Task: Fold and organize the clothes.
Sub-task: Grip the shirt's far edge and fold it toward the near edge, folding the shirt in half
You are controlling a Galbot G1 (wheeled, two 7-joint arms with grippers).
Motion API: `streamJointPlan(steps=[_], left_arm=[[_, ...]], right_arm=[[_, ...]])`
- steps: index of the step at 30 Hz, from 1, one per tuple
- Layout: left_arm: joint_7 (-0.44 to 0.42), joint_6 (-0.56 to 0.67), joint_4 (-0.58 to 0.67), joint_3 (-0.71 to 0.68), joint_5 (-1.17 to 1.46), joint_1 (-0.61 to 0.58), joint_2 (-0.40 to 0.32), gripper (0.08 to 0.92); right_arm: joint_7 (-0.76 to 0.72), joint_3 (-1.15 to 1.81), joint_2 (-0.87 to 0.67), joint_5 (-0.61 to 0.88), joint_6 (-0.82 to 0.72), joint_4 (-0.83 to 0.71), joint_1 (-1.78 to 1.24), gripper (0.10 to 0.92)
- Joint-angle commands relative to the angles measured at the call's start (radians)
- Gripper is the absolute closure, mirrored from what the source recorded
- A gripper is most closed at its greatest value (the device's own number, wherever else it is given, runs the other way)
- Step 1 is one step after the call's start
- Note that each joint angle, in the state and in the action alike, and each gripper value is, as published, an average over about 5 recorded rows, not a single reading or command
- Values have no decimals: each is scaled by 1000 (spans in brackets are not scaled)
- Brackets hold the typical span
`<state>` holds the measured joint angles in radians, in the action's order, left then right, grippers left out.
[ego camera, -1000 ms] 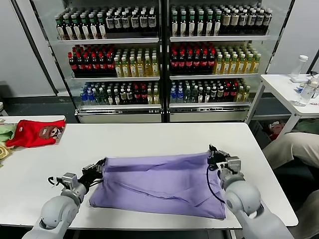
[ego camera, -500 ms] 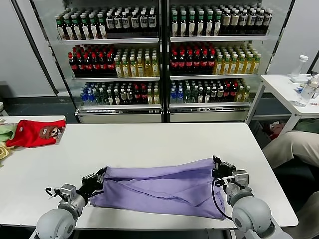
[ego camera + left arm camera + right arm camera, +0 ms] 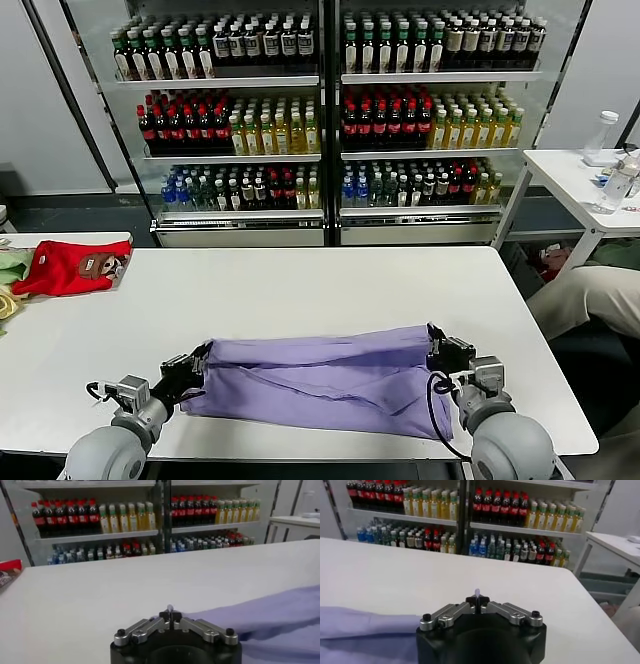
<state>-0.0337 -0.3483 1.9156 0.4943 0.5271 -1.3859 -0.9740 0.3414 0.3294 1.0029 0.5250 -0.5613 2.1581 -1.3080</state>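
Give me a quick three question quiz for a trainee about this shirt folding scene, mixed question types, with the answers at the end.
1. True or false: the left pincer and the right pincer each grip an end of the lavender shirt.
2. Multiple choice: the red garment lies A) under the shirt, B) at the table's far left edge, C) on the side table.
3. Fill in: the shelves behind the table hold ____.

Key: 1 true; 2 B; 3 bottles.
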Motion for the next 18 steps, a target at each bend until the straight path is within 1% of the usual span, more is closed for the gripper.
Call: streamJointPlan(steps=[1, 6, 10, 13, 18], left_arm=[[12, -24, 33, 8, -22, -19, 8, 915], [59, -27, -25, 3, -107, 14, 9, 913], [68, -22, -30, 12, -113, 4, 8, 843], [80, -24, 16, 23, -111, -25, 4, 758], [130, -55, 126, 23, -89, -75, -21, 611]], right_arm=[[-2, 4, 0, -11, 3, 12, -56, 902], [-6, -5, 12, -28, 1, 12, -96, 902], [-14, 10, 17, -37, -1, 45, -143, 894], [-15, 44, 16, -35, -1, 71, -164, 837], [-18, 114, 12, -32, -1, 123, -183, 656]])
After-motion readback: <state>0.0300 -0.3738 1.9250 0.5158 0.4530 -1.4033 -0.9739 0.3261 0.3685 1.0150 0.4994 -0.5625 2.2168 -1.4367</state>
